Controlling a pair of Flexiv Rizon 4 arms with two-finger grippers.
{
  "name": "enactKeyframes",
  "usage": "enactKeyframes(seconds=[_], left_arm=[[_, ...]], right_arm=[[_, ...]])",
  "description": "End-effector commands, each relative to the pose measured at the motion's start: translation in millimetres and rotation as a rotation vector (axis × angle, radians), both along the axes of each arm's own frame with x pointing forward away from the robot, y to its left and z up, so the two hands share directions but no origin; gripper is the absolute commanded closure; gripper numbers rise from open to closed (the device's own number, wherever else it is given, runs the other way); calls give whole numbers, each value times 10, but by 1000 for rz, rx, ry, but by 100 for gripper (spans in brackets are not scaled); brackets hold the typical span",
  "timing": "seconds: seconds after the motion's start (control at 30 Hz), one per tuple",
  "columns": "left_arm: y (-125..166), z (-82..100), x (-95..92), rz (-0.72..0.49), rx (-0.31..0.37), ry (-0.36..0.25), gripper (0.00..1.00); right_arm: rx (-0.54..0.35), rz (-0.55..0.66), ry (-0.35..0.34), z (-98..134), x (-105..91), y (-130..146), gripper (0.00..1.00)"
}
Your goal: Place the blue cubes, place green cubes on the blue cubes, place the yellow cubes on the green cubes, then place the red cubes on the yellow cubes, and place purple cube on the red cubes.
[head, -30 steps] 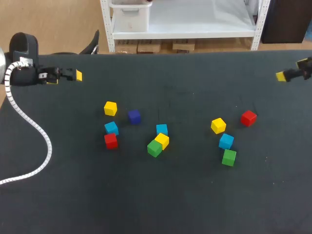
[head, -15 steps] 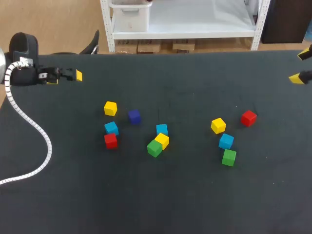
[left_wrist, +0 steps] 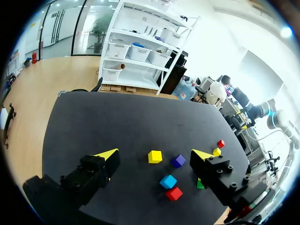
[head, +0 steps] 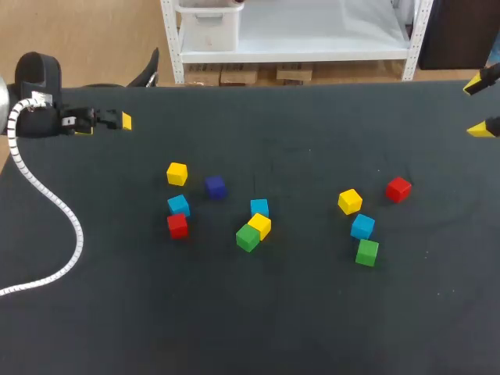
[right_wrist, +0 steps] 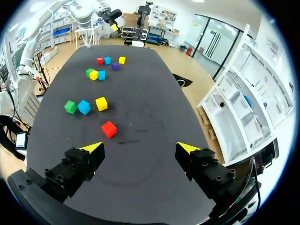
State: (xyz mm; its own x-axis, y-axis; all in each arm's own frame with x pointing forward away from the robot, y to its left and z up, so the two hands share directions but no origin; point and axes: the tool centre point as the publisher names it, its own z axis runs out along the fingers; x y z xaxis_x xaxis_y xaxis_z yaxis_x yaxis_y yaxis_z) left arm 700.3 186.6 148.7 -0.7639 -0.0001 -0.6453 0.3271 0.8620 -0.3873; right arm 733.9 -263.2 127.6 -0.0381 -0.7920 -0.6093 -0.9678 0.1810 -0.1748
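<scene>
Far left, the left pincer (head: 104,125) hangs over the bench (head: 117,312) edge, fingers apart, empty. Next, all loose on the bench: left yellow cube (head: 177,173), left blue cube (head: 179,205), left red cube (head: 177,225) just beside it, purple cube (head: 216,187) nearby. Centre: middle blue cube (head: 259,207), middle yellow cube (head: 260,226) against middle green cube (head: 248,237). Then right yellow cube (head: 350,201), right blue cube (head: 362,226), right green cube (head: 367,252), right red cube (head: 398,188). Far right, the right pincer (head: 478,107) gapes wide, empty.
</scene>
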Motion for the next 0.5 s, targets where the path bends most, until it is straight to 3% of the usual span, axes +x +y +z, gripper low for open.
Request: enactKeyframes(seconds=[0.03,0.33,0.5], left_arm=[[-15,13,1,4,7,5,0],[-15,13,1,4,7,5,0],[-15,13,1,4,7,5,0]], right_arm=[[96,206,210,-179,194,-58,0],[121,422,197,-297,298,47,0],[112,433,204,-286,294,56,0]])
